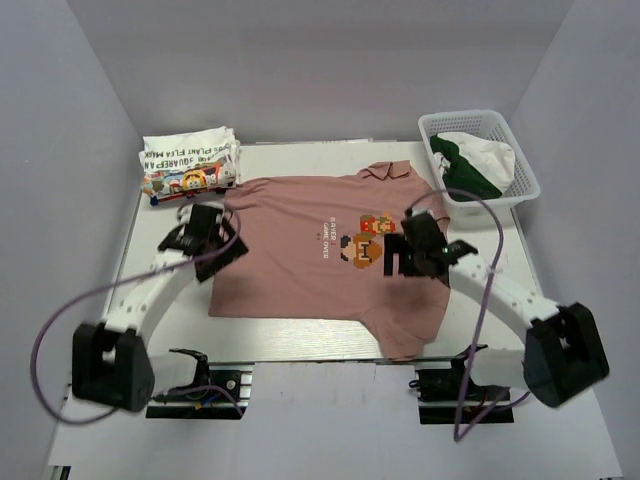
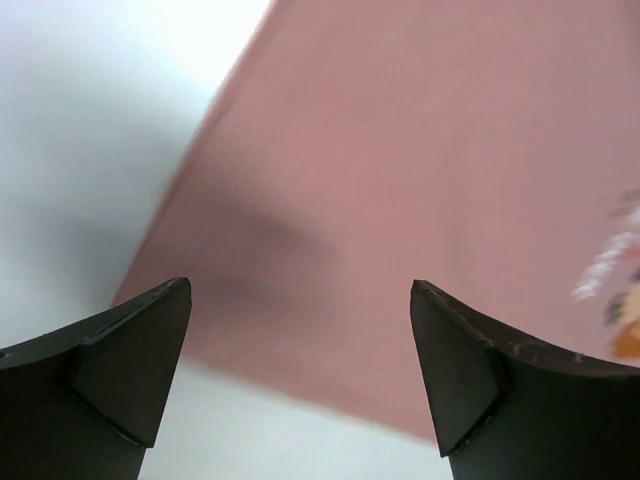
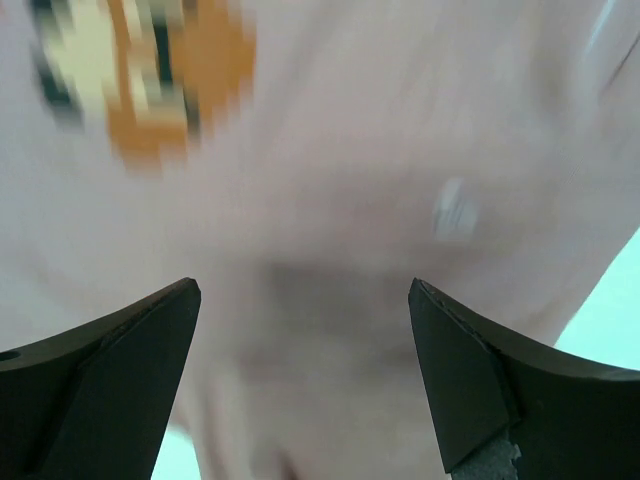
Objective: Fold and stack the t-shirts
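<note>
Pink t-shirt point(image 1: 300, 270) lies spread flat mid-table, with the folded white shirt point(image 1: 190, 165) far left; soft and limp, it is likely best pinched at its side edges, where the left gripper point(image 2: 300, 290) and right gripper point(image 3: 303, 288) hover wide open and empty.

1. A white slatted plastic basket point(image 1: 527, 175) stands at about 2 o'clock in the overhead view, on the far right corner of the table.
2. Inside the basket lies bunched cloth: a dark green piece point(image 1: 462, 165) toward its 9 o'clock side, and a white piece point(image 1: 492, 155) toward 1 o'clock, lying below the rim.
3. The table point(image 1: 300, 345) is white and flat.
4. Pale lavender walls point(image 1: 320, 60) close it in at 9, 12 and 3 o'clock.
</note>
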Controlling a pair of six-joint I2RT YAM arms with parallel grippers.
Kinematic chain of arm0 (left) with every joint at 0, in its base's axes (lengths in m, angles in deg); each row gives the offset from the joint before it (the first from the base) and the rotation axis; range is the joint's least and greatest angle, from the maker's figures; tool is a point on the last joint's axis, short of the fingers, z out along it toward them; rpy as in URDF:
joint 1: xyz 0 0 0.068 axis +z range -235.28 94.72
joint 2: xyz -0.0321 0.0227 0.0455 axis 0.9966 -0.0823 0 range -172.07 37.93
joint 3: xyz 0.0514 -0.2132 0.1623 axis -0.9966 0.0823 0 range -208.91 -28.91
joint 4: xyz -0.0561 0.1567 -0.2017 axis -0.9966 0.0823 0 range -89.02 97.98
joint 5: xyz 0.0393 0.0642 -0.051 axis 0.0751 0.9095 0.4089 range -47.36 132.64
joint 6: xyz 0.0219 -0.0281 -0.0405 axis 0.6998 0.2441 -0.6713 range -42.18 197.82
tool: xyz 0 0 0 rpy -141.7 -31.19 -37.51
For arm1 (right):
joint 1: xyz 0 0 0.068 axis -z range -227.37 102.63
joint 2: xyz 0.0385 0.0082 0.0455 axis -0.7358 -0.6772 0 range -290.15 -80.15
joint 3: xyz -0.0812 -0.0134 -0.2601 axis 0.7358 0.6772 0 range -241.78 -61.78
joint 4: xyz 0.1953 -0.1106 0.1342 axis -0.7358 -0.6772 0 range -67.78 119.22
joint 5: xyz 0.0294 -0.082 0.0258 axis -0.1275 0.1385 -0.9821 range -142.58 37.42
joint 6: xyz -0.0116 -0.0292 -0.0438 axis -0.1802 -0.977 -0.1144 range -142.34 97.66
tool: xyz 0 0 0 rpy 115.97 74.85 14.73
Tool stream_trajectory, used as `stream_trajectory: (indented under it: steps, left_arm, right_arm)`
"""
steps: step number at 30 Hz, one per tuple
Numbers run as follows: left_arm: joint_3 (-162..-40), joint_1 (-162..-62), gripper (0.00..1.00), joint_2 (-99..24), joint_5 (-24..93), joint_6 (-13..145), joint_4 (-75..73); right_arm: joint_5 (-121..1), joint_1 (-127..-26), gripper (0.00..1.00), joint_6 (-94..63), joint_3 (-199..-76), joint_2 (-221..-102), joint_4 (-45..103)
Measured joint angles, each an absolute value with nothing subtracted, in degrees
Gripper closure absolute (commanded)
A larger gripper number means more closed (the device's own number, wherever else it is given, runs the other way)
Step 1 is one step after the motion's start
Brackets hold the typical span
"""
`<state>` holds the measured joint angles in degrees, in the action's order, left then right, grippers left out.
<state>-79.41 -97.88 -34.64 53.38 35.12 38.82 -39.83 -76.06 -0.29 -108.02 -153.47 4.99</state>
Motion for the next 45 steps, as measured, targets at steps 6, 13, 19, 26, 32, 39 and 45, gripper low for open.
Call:
stream_trajectory:
  steps: [6,13,19,26,32,39,45]
  left_arm:
    - [-63.71,-97.31,0.0,-15.23,56.5,23.8,49.18]
    - [-57.73,-96.83,0.12,-12.96,57.18,16.24,48.99]
    - [-55.96,-96.72,0.75,-21.88,57.01,14.56,43.15]
    - [-56.06,-96.66,1.0,-24.02,57.05,13.88,38.69]
    - [-55.74,-96.66,1.0,-22.88,57.64,13.68,38.95]
    - [-55.74,-96.66,1.0,-20.24,58.54,13.73,41.36]
    - [-56.41,-96.66,1.0,-17.75,58.58,14.16,42.34]
  right_arm:
    - [-44.5,-82.95,0.1,5.06,-94.4,-137.97,-6.11]
    - [-53.05,-86.22,0.1,6.53,-93.5,-129.45,-11.14]
    - [-54.93,-90.18,0.1,9.28,-93.46,-132.35,-13.08]
    - [-55.3,-95.82,0.14,13.85,-90.16,-137.36,-12.6]
    - [-49.33,-99.91,0.63,18.48,-92.43,-144.55,-13.17]
    - [-43.15,-103.25,0.97,23.75,-94.94,-148.18,-16.08]
    - [-37.86,-103.27,1.0,24.82,-100.41,-148.2,-20.75]
